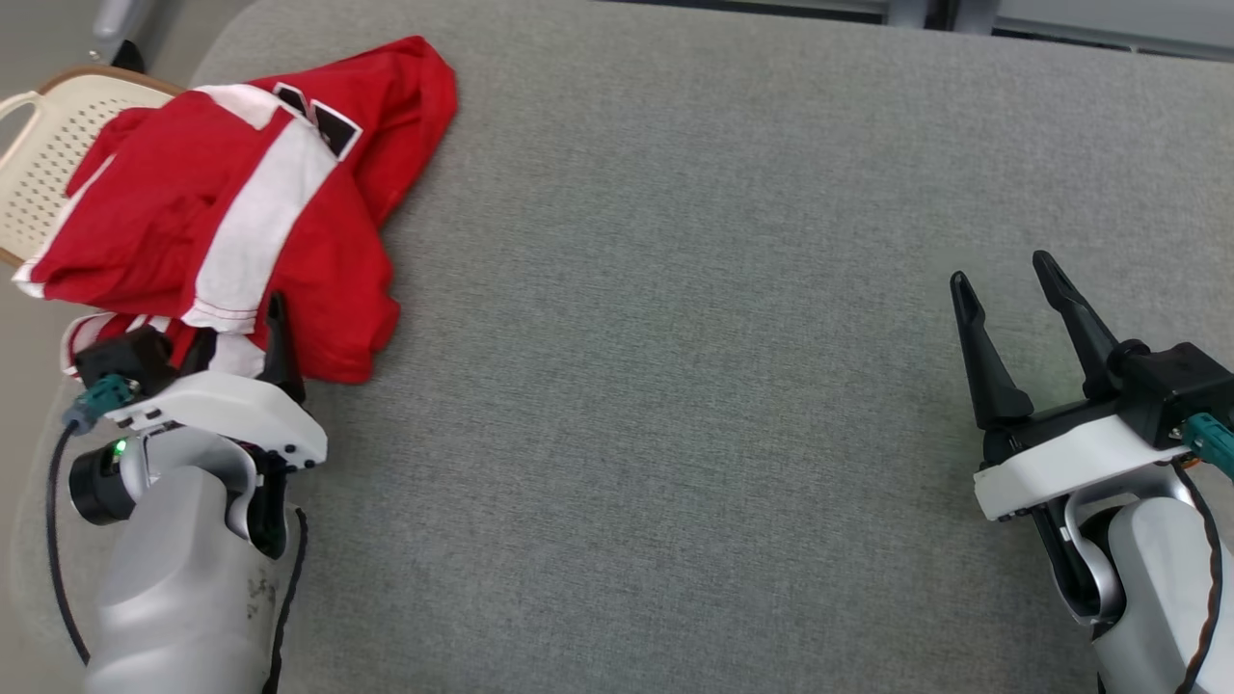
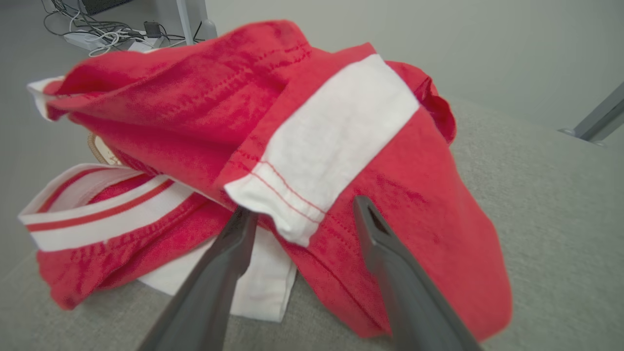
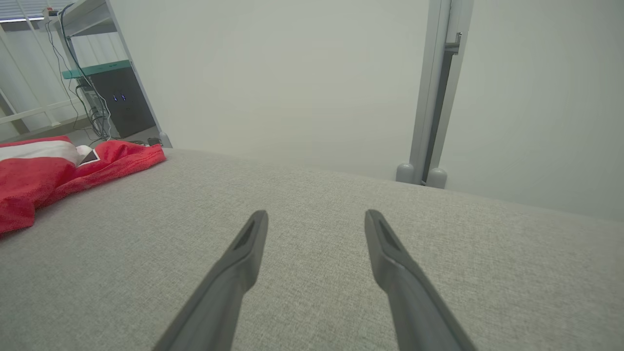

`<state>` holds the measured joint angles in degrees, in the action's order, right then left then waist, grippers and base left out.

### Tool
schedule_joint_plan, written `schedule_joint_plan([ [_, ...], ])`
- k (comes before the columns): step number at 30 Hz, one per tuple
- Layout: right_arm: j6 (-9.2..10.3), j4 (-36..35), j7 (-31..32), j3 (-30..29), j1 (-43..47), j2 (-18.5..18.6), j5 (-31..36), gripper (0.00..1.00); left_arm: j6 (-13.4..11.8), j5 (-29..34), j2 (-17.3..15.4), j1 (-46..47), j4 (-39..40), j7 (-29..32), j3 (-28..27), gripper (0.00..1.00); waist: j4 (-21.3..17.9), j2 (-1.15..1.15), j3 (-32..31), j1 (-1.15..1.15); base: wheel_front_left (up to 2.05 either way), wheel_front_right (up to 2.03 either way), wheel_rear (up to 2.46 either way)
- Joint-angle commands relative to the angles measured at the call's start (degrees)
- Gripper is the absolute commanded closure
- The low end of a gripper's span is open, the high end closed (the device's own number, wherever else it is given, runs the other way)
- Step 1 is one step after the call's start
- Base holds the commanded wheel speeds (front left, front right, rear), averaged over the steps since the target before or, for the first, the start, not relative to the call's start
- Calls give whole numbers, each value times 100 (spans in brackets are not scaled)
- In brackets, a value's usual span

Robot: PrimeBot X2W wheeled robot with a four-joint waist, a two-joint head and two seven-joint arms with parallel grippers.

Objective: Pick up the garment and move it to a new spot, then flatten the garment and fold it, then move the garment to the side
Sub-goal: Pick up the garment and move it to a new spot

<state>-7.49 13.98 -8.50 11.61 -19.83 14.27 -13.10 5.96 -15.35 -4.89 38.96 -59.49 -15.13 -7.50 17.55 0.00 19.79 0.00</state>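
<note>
- The red-and-white garment [image 1: 241, 202] lies crumpled at the far left of the grey padded surface [image 1: 675, 386], and its far side spills over a cream perforated basket [image 1: 48, 145].
- My left gripper [image 2: 303, 209] is right at the heap's near edge. The fingers are spread wide with a white cuff [image 2: 317, 161] lying over the gap between them, and nothing is pinched.
- My right gripper [image 1: 1001, 270] is well apart from the garment, low on the right over bare fabric. Its fingers are spread too and hold nothing.
</note>
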Motion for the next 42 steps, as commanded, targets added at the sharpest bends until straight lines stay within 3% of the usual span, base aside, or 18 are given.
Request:
schedule_joint_plan([
  [1, 0, -4, -32, -22, -50, 33, -31, 0, -6, -82, -93, 150, -76, -2, -119, 0, -118, 0, 124, 0, 0, 0, 0],
  [3, 0, 22, -44, -35, -75, 19, -28, 0, 39, -92, -122, 206, -121, -2, -159, 98, -128, 0, 121, 0, 0, 0, 0],
  [10, 0, 110, -145, -177, -103, -41, -56, 0, 78, 65, -159, -7, 595, -1, -368, 100, -114, 0, 1, 0, 0, 0, 0],
  [21, 0, 352, -363, -372, 207, -261, -92, 0, 85, 577, 23, -1124, 2762, -2, -519, 100, -254, 0, -660, 0, 0, 0, 0],
  [34, 0, 765, -560, -171, 807, -581, -222, 0, -211, 667, 183, -2987, 4585, 149, 350, 100, -959, 0, -1695, 0, 0, 0, 0],
  [42, 0, 820, -585, -51, 904, -594, -190, 0, -207, 454, 193, -3170, 5171, 555, 1309, 100, -1591, 0, -1813, 0, 0, 0, 0],
])
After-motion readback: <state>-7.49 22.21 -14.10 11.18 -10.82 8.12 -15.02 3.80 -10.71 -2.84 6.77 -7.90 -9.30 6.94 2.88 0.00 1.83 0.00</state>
